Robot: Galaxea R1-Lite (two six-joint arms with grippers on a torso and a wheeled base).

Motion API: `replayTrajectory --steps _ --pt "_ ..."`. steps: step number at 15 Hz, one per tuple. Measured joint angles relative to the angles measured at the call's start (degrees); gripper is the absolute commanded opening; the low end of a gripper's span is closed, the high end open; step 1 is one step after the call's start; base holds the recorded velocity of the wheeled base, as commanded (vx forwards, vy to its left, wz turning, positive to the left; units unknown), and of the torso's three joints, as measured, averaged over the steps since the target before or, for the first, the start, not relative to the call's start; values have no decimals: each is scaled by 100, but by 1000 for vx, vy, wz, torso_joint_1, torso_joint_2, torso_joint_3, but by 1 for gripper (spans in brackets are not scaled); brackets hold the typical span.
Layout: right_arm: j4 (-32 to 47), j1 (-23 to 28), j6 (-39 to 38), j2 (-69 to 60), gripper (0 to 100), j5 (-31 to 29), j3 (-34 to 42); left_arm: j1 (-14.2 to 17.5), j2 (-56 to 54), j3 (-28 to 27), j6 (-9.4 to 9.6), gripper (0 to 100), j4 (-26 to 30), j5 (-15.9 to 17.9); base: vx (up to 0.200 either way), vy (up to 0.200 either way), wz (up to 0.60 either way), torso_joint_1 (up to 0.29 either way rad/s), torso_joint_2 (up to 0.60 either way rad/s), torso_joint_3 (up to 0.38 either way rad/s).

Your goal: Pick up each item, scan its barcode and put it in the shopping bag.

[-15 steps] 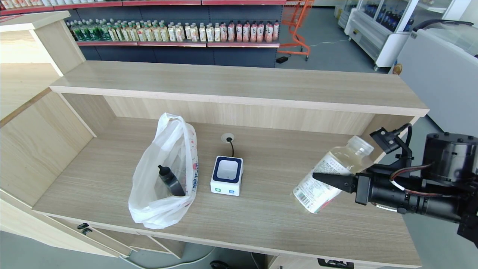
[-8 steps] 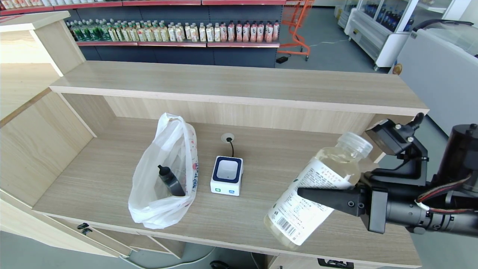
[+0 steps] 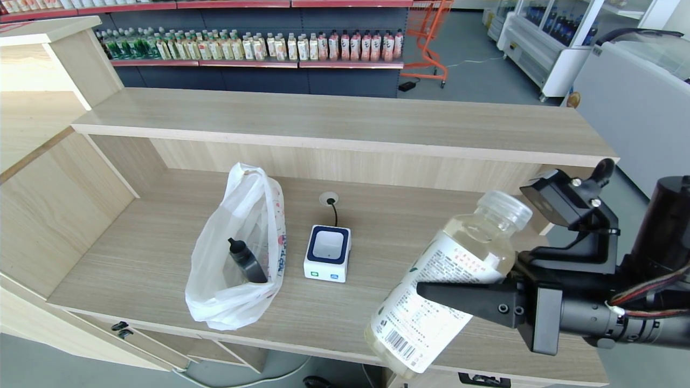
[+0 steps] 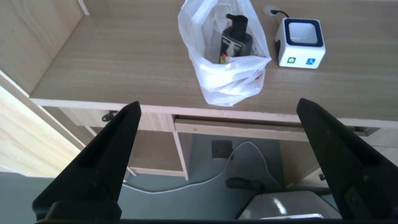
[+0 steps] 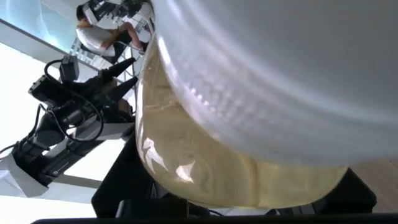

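Shop shelving stocked with drinks runs behind a long wooden counter [image 3: 161, 253], over whose near right edge the right gripper [image 3: 436, 288] hangs. Farthest to that gripper's left on the counter stands the white shopping bag [image 3: 215, 291], mouth open upward. The clear bottle [image 3: 447, 280] of pale liquid is clamped across its labelled body between the right gripper's fingers, tilted, cap up and away, base low toward the robot, off the surface. The left gripper [image 4: 214, 168] hovers off the counter's near edge below the bag, fingers spread wide and holding nothing. Between the right gripper and the bag, just beside the bag, sits the white scanner [image 3: 327, 252], its window facing up. A dark bottle [image 3: 245, 261] already stands inside the bag. The barcode [image 3: 401, 340] sits near the clear bottle's base, facing up. Judging by this, the bottle is picked up and the scan is in hand: it likely has to be carried left over the scanner and rolled so the barcode faces the window.
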State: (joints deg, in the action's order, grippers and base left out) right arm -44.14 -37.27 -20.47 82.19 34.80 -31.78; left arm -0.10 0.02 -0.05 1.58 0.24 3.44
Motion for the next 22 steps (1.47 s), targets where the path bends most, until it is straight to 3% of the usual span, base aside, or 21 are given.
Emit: replayTrajectory --steps 14,17,22 --pt "13 190 323 -143 0 -29 23 0 0 -2 0 100 2 -2 0 0 0 0 0 0" --pt "24 560 2076 -184 0 -35 111 0 0 -2 0 100 2 -2 0 0 0 0 0 0" --pt "334 2509 6092 -261 0 -449 307 0 0 -2 -2 100 0 0 0 0 0 0 0 0"
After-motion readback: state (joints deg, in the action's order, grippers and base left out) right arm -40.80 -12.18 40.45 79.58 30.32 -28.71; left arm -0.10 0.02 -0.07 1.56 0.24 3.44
